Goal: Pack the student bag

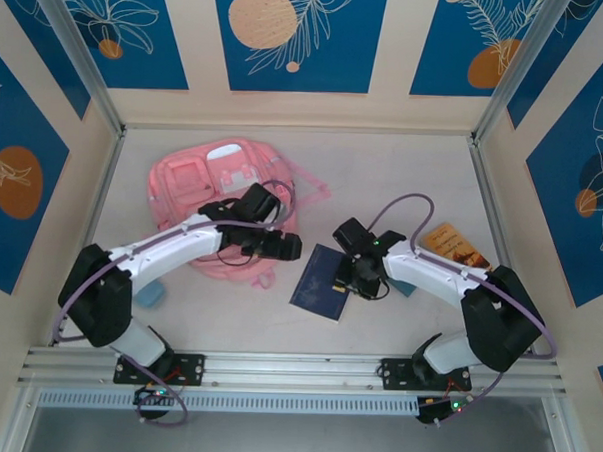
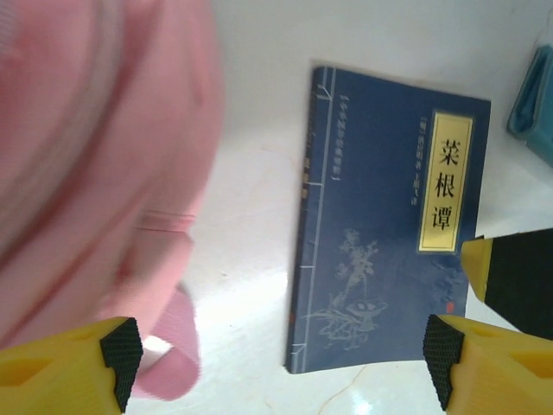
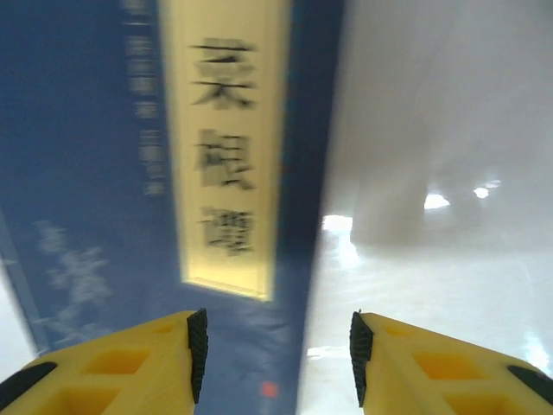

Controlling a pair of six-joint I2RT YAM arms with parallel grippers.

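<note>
The student bag (image 1: pixel 198 186) is a soft pink backpack lying flat at the back left of the table; its fabric and a strap loop (image 2: pixel 168 346) show at the left of the left wrist view. A dark blue booklet (image 1: pixel 314 287) with a yellow title label lies flat between the two arms. My left gripper (image 1: pixel 289 247) hovers open between the bag and the booklet (image 2: pixel 389 216), with nothing between its fingers (image 2: pixel 117 359). My right gripper (image 1: pixel 341 281) is open and low over the booklet (image 3: pixel 104 156); its jaws (image 3: pixel 276 354) straddle the booklet's right edge without closing on it.
An orange book (image 1: pixel 459 245) lies at the right, behind the right arm. A small teal case (image 1: pixel 150 294) sits near the left arm's base, and another teal thing (image 2: pixel 534 104) lies beyond the booklet. Panelled walls enclose the table.
</note>
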